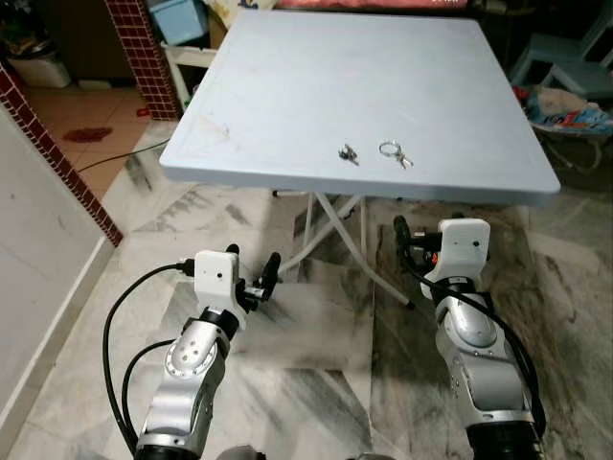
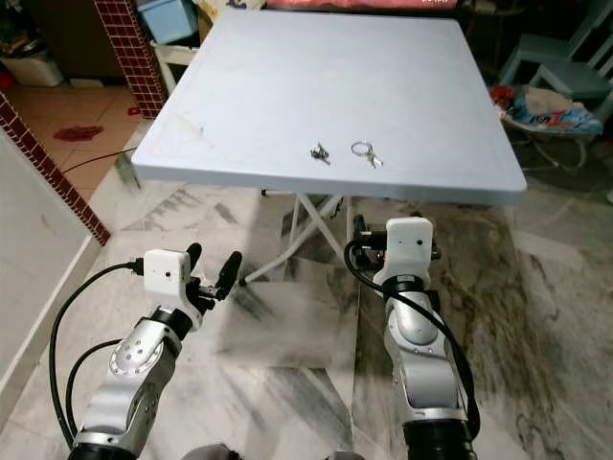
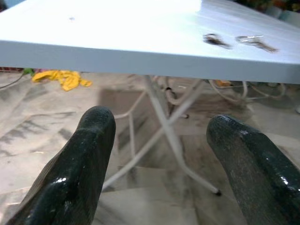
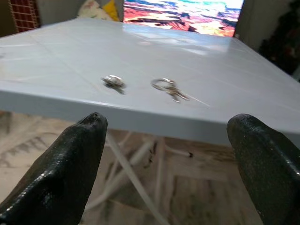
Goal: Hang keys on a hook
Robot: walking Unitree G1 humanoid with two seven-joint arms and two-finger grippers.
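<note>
Keys on a ring lie near the table's front edge, toward its right corner, with a second small metal piece just beside them on the left; whether that is a hook or another key I cannot tell. That makes two small items on the table. Both grippers hang below the front edge, clear of it: the right gripper almost under the keys with fingers wide apart, the left gripper further left, also spread. To pick up well, the right arm should probably rise above the edge, come down over the ring, and close on the ring rather than the flat blades, which lie low against the tabletop.
</note>
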